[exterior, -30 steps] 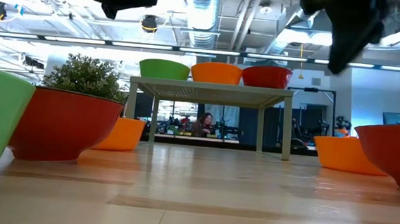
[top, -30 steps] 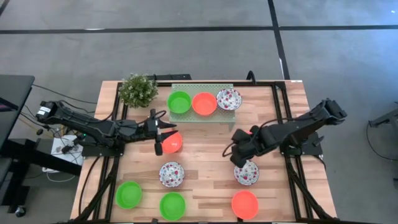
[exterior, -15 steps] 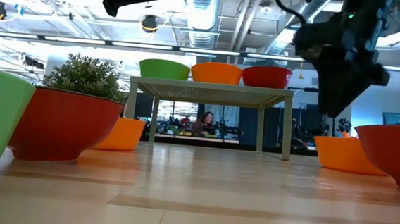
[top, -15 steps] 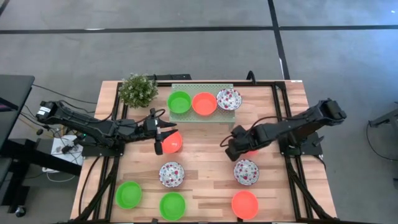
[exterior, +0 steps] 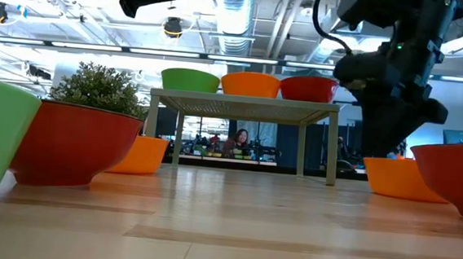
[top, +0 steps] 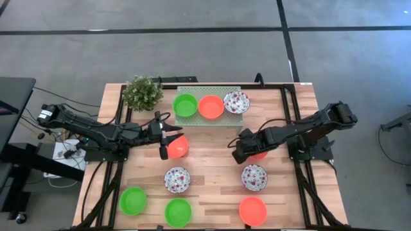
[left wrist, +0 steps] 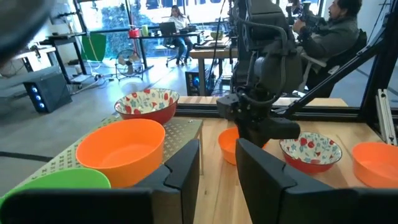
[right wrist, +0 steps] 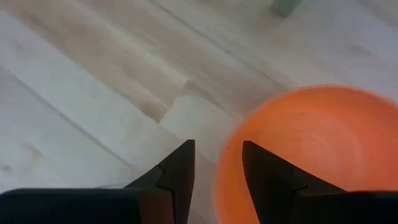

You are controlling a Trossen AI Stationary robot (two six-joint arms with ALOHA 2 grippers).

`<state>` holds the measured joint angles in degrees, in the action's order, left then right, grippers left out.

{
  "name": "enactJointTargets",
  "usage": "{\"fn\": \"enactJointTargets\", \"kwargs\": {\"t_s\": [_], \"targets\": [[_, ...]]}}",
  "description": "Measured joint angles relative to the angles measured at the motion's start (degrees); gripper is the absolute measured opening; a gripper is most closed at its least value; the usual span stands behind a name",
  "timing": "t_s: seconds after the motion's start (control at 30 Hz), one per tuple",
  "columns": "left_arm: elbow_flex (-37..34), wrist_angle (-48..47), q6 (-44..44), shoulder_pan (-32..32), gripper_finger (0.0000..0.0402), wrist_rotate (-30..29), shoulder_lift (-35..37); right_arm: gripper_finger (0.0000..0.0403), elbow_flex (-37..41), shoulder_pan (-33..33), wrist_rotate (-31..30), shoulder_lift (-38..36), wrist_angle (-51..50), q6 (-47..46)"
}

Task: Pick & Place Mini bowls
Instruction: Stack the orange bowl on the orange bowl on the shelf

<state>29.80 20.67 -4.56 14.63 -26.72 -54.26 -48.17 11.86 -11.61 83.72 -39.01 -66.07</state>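
I hold the right pincer [top: 239,153], fingers parted, over an orange bowl [right wrist: 311,149] at the frame's centre-right, ready to grasp its rim.

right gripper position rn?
High view: the right gripper is on the table's right half, just in front of the pale green stand. It sits at the edge of an orange bowl, fingers open, with the floral bowl nearer the front.

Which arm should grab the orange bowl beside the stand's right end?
Right. Its pincer is open and hangs over that orange bowl, one finger by the rim. The left pincer sits over another orange bowl.
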Motion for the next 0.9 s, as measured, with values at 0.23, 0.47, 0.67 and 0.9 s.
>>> {"fn": "enactJointTargets", "kwargs": {"t_s": [0.23, 0.47, 0.67, 0.9], "targets": [[0.00, 1.08, -2.70, 0.00, 0.0106, -0.01, 0.00, 0.0129, 0.78, -0.04, -0.46, 0.00, -0.41, 0.06], [0.00, 3.15, -5.31, 0.00, 0.0106, 0.00, 0.00, 0.0129, 0.85, 0.16, -0.88, 0.00, -0.55, 0.15], [0.00, 3.90, -7.21, 0.00, 0.0106, -0.02, 0.00, 0.0129, 4.13, 0.28, -1.77, 0.00, 0.09, -1.14], [0.00, 5.16, -7.23, 0.00, 0.0106, -0.02, 0.00, 0.0104, 4.88, 0.50, -1.71, 0.00, 0.69, 0.06]]}}
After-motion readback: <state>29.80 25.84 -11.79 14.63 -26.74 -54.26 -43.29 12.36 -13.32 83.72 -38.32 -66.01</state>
